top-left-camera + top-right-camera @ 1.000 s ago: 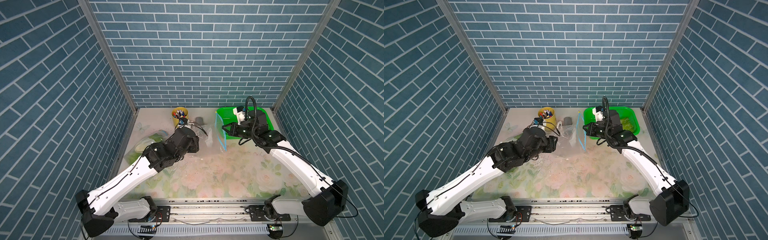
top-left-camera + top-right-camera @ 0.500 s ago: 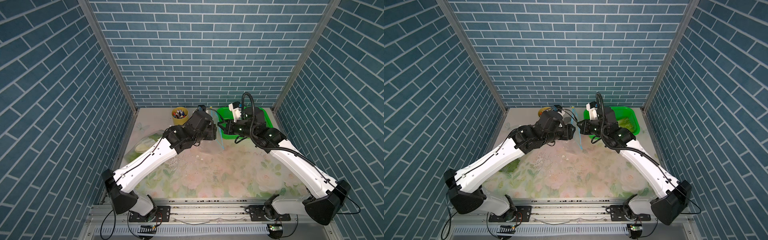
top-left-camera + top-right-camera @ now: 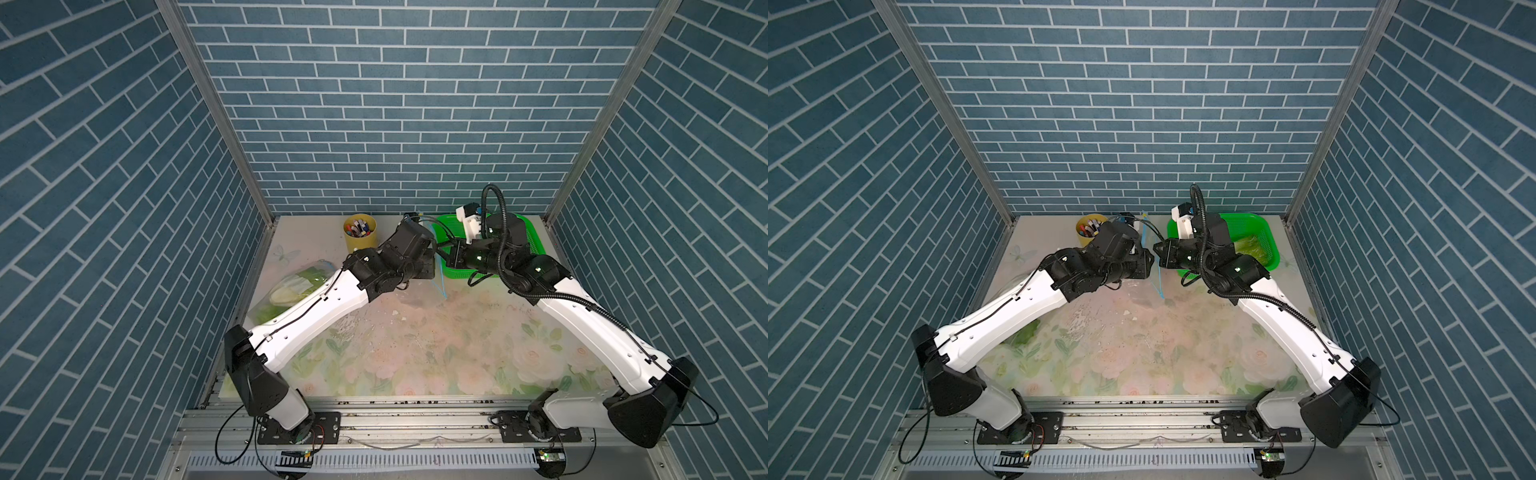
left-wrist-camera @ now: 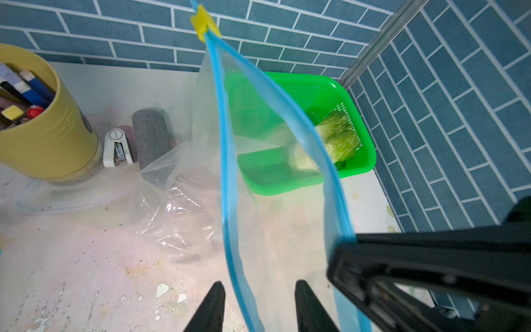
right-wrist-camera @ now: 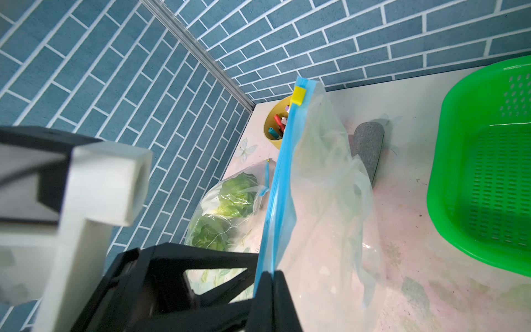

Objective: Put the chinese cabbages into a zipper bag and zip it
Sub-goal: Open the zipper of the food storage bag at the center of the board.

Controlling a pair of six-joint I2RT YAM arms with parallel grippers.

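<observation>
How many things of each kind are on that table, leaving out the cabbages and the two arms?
Zipper bags: 2, the hanging bag and the filled bag
Green basket: 1
Yellow cup of pens: 1
Grey roll: 1
White stapler: 1
Total: 6
The clear plastic under the cup is not counted; unclear what it is.

My head cameras are looking down from high above the front, both top views sharing the whole worktop [image 3: 415, 345]; my wrist cameras are peering closely past my fingers [image 4: 211, 310], sharing the zipper bag [image 4: 273, 207] and green basket [image 5: 448, 161]
</observation>
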